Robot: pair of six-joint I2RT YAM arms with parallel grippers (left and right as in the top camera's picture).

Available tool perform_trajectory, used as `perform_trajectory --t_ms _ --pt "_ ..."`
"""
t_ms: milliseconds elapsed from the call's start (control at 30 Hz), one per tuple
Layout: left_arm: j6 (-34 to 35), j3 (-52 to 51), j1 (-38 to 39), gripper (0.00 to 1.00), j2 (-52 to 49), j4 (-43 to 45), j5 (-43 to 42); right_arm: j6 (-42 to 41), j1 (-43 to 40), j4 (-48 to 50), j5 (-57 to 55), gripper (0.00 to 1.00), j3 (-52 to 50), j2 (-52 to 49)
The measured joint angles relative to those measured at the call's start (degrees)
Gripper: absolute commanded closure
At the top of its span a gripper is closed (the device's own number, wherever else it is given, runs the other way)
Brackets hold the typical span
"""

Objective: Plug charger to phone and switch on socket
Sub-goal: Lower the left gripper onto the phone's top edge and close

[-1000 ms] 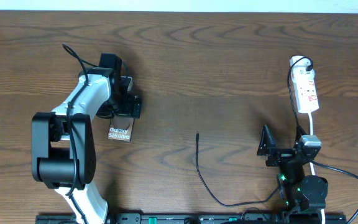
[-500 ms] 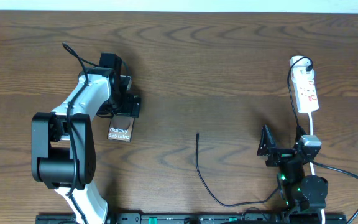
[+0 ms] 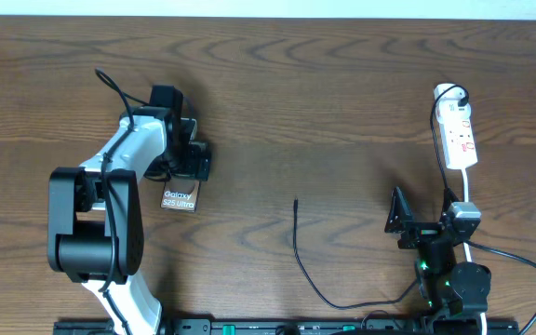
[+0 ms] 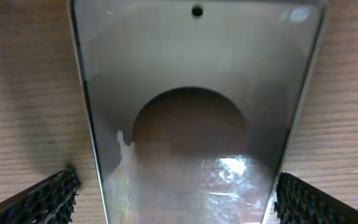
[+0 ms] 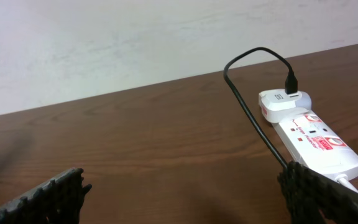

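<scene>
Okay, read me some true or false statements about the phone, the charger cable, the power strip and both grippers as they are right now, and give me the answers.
1. The charger is plugged into the phone. False: its plug tip lies loose on the table, apart from the phone.
2. The left gripper has a finger on each side of the phone. True.
3. The right gripper is closed on the socket. False: its fingers are spread wide with nothing between them, and it is short of the socket.
4. A white adapter is plugged into one end of the socket. True.
</scene>
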State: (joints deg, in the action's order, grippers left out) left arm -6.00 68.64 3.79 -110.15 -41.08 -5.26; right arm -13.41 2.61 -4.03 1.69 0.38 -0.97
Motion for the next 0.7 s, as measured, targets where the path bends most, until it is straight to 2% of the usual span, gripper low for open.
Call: perform_trajectory --t_ms 700 --pt "0.0 -0.2 0.0 0.01 0.0 1.1 -0.3 0.0 0.0 0.0 0.0 0.01 0.0 0.0"
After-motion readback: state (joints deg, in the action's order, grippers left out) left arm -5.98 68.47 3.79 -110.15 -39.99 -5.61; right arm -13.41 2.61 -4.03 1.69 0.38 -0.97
